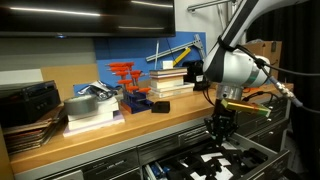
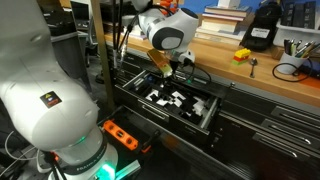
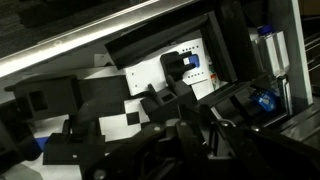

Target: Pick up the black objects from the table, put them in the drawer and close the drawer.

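Wooden worktop (image 1: pixel 130 128), drawer (image 2: pixel 205 112) open beneath it; fingers (image 1: pixel 219 127) partly closed, hanging low over the drawer, probably to set something in, load not discernible; one black block (image 1: pixel 160 105) sits on worktop.

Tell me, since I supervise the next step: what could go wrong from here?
1. The gripper hangs partly shut over the open drawer. Whether it holds a piece is unclear, and a drop could land on the parts already inside, which may block closing.
2. A black block sits on the table beside stacked items; reaching for it could knock them.
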